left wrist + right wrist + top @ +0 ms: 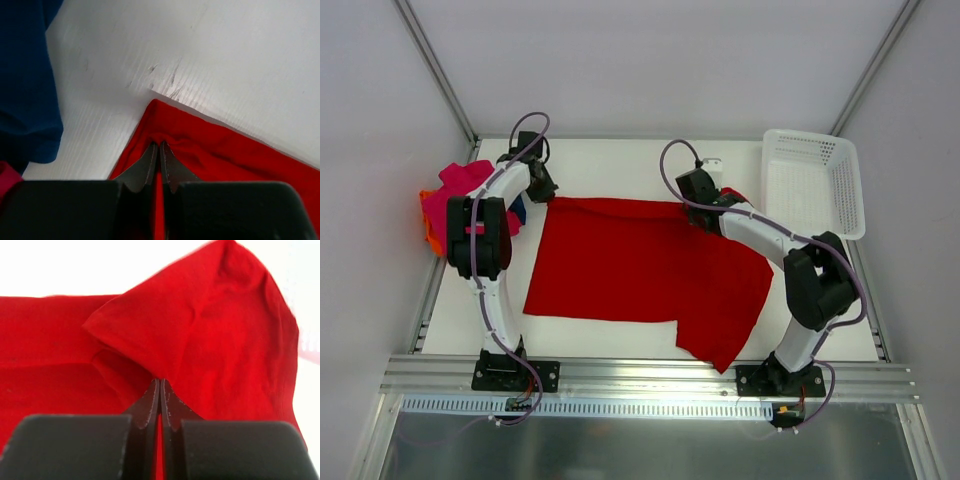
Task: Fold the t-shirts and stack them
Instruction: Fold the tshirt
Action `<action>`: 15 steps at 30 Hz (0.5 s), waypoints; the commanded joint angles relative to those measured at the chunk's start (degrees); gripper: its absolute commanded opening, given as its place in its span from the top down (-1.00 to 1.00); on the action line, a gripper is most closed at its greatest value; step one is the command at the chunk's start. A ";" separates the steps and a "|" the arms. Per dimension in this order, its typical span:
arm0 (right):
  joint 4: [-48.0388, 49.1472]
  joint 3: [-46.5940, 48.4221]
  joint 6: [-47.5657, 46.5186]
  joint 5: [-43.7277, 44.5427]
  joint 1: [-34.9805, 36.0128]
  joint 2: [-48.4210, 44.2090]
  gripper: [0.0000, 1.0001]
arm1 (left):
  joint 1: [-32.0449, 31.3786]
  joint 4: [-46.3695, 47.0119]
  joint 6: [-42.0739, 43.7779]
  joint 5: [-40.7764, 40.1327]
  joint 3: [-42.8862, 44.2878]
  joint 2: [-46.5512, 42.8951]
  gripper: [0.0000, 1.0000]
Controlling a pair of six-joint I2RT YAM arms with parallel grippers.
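Nearby, mesh basket (812, 190) right, bunched t-shirts (455, 195) left, red t-shirt (630, 265) between.

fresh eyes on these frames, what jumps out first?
The red t-shirt dominates, spread across the middle of the table with one flap reaching toward the near edge. The left gripper and right gripper are each shut on its far edge, one at each end. After that, the bunched pile of magenta, orange and dark blue cloth at the far left, and the white basket at the far right.
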 commanded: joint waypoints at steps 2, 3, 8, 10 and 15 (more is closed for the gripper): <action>-0.91 -4.01 4.17 4.79 1.66 -5.45 0.99 | -0.48 0.73 1.46 -4.73 -2.43 -6.48 1.00; -1.09 -4.63 4.87 5.49 1.92 -5.80 0.99 | -0.48 0.73 1.46 -5.43 -2.86 -6.83 1.00; -1.44 -8.06 7.33 6.55 3.50 -7.12 0.99 | -0.66 1.34 1.64 -6.14 -5.59 -8.24 1.00; -1.70 -8.59 8.21 6.63 4.03 -7.13 0.99 | -0.66 1.52 1.90 -6.14 -6.47 -8.50 1.00; -2.50 -10.34 10.49 7.25 5.53 -6.77 0.99 | -0.92 2.22 2.34 -6.67 -8.32 -9.21 1.00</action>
